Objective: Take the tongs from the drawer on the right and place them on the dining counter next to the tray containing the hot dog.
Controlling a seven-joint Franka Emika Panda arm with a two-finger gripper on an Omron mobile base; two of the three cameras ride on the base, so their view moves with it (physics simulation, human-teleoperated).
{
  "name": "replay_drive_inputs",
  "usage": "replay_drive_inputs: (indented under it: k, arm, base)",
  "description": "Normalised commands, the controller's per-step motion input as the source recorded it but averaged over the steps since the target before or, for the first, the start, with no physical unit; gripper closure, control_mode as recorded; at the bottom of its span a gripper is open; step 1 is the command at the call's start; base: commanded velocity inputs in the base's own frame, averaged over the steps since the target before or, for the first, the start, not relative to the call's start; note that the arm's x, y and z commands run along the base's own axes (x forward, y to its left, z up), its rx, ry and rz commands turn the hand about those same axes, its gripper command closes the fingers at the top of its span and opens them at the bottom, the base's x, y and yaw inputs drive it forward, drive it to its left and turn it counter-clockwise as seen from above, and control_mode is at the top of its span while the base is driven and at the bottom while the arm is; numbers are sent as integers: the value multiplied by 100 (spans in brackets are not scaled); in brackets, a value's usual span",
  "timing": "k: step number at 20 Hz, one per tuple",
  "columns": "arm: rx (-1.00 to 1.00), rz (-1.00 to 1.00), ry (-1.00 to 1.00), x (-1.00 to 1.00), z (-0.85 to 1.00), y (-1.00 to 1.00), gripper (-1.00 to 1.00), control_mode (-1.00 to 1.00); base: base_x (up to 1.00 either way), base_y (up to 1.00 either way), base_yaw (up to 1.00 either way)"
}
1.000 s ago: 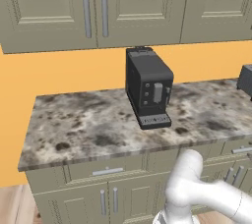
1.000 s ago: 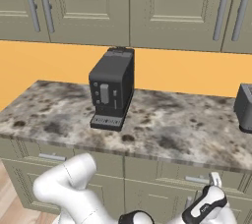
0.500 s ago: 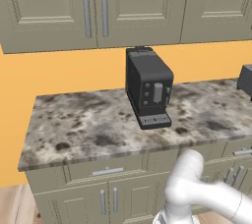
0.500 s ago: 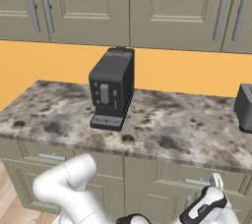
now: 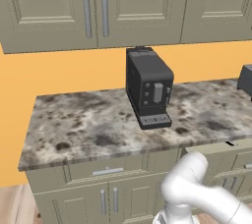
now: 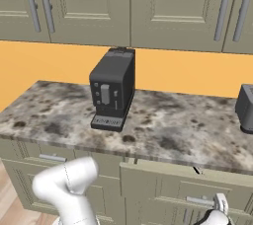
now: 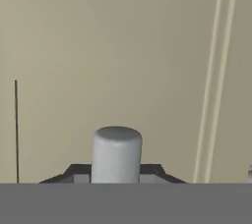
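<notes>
Beige-grey framed-panel upper cabinets (image 6: 163,7), matt, with long brushed-metal bar pulls, high above the pincer (image 7: 116,173). Below them, a flat, smooth orange wall (image 6: 49,61), also well above the pincer. Next down, a wall counter (image 6: 163,125) of grey-brown speckled stone, a thick slab with a squared front edge, overhanging just above the pincer.

Directly ahead of the pincer, the drawer (image 6: 163,189): shallow, beige-grey, with a framed panel front like its neighbours, its front standing slightly proud of the row beside it, with a pale strip showing along the top. At that top edge, a tiny dark sliver, too small to identify.

Far to the pincer's left in the right base view, the white arm (image 6: 69,184), smooth and rounded, bent at a bulbous joint.

Up on the counter, above and left of the pincer, a boxy matt-black coffee machine (image 6: 112,88) with a flat drip grille at its foot. Above and slightly right, a rounded dark-grey appliance (image 6: 245,108), cut off by the picture's edge.

Smallest: a pale grey, satin, round-ended cylindrical drawer handle (image 7: 116,152), sitting between the dark angular fingertips (image 7: 150,171). Pincer clenched on that handle, hard against the plain drawer front.
</notes>
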Motion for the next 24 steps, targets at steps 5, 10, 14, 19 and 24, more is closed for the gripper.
replay_drive_inputs:
  k: [5,10,14,19,24]
  arm:
    - [4,-4,0,-71,-12,-22,100,-100]
    - [0,-3,0,-26,-3,-9,100,-100]
    - [0,0,0,0,0,0,-100,-100]
    - [0,0,-1,-20,0,0,-100,-100]
    - [0,0,-1,-58,4,0,-100,-100]
  base:
    - [0,0,0]
    - [0,0,0]
    - [0,0,0]
    - [0,0,0]
    - [0,0,0]
